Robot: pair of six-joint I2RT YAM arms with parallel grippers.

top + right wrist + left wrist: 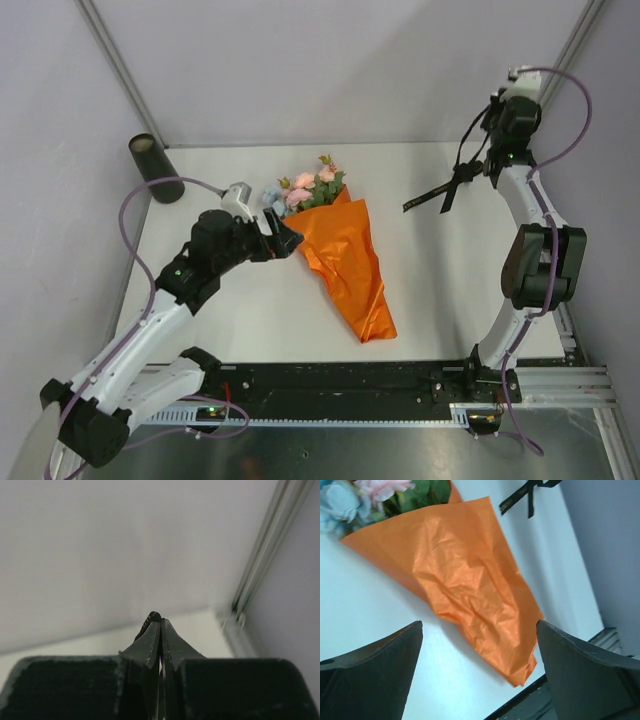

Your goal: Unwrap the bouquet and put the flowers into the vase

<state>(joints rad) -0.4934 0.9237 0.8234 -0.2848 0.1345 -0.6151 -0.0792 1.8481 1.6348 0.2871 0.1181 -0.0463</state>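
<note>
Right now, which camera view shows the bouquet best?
Top external: it shows the whole bouquet, from blooms to paper tip. Left wrist shows the orange paper close up, but crops the blooms at the top left. Right wrist shows none of it, only the right tool, shut on the black ribbon.

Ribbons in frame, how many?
1: the black ribbon dangles from the shut right hand over the table's far right, apart from the bouquet. Another could hide inside it.

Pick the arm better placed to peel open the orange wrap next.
Probably left. The left gripper stands open right beside the bouquet. The right gripper is shut on the black ribbon, raised at the far right, away from the paper.
</note>
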